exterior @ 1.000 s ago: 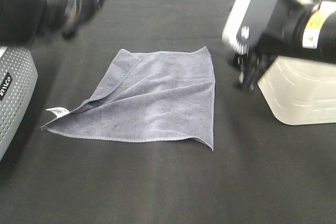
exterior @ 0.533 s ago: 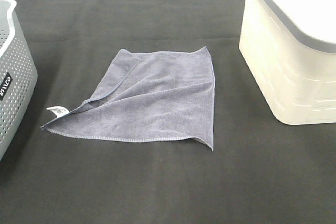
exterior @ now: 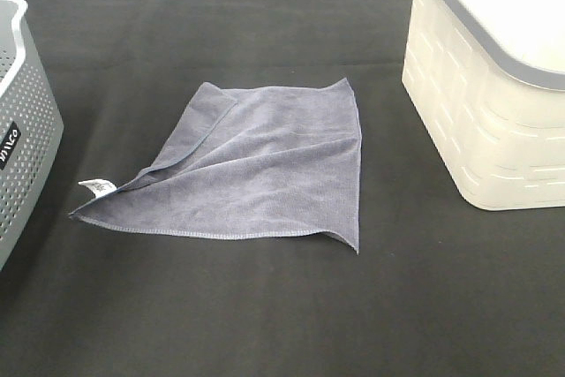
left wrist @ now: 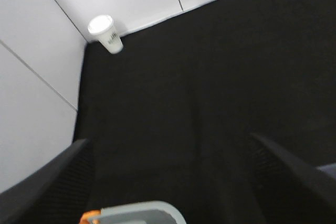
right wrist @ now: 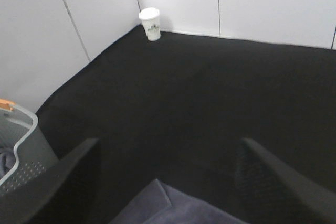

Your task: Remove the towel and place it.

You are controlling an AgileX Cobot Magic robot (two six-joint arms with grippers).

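The greyish-purple towel lies spread on the black table covering, with one edge folded over and its white tag at the near left corner. Neither gripper shows in the exterior high view. In the left wrist view my left gripper is open and empty, with its dark fingers wide apart above the black covering. In the right wrist view my right gripper is open and empty, its fingers wide apart. A corner of the towel lies below and between them.
A grey perforated basket stands at the table's left edge; it also shows in the right wrist view. A cream lidded bin stands at the right. A white paper cup sits in the far corner by the white walls.
Both arms, which hung over the table's far corners a second ago, have drawn back out of the exterior high view. The towel has not moved.
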